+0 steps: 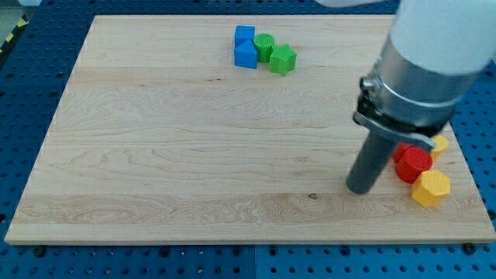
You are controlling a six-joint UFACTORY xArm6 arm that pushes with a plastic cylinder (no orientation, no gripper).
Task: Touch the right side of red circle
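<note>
The red circle [414, 164] lies on the wooden board [194, 155] near the view's right edge, low down. A second red block [401, 152] shows partly behind it, at its upper left. My tip [359, 187] rests on the board just left of the red circle and slightly lower, a small gap apart. A yellow hexagon block [431, 188] touches the red circle at its lower right. Another yellow block [439, 144] peeks out at its upper right, partly hidden by the arm.
A cluster stands at the view's top centre: two blue blocks [246, 46], a green circle [264, 47] and a green star [283, 59]. The arm's large grey body [422, 70] covers the upper right of the board. A blue perforated table surrounds the board.
</note>
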